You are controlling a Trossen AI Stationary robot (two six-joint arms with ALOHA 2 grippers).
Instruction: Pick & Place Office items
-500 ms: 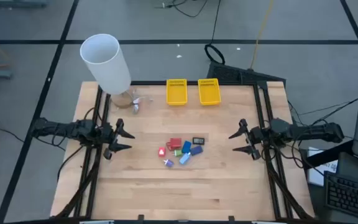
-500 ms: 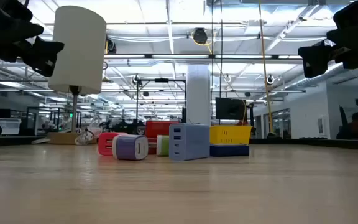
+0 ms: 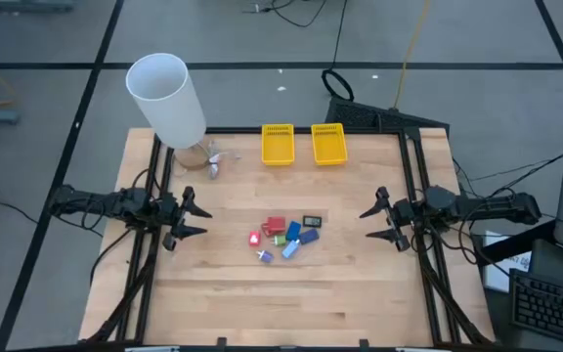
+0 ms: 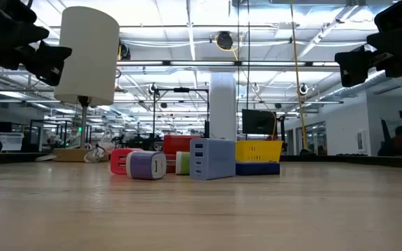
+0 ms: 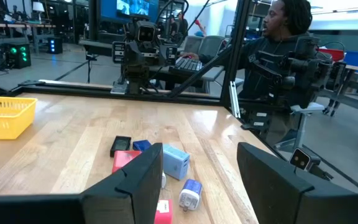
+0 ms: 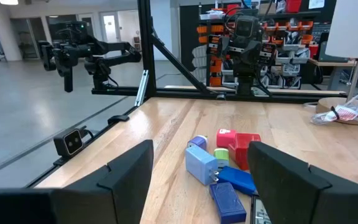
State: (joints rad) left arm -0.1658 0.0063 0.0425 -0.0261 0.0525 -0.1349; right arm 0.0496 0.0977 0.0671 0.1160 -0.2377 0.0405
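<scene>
Lying clustered mid-table, the office items (image 3: 283, 239) are left untouched, well apart from both arms. The left gripper (image 3: 192, 220) and right gripper (image 3: 379, 221) are held at opposite edges, jaws spread and empty, apparently poised for a first pick. Farther back, two yellow baskets (image 3: 302, 144) are set, likely as destinations.

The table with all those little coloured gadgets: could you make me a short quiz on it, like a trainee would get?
1. True or false: the left hand holds an item.
2. Where do the office items lie? A in a yellow basket; B mid-table, between both hands; C under the white cylinder.
3. How many yellow baskets stand at the table's far edge?

Key: 1 false, both it and the right hand are open and empty; 2 B; 3 two.
</scene>
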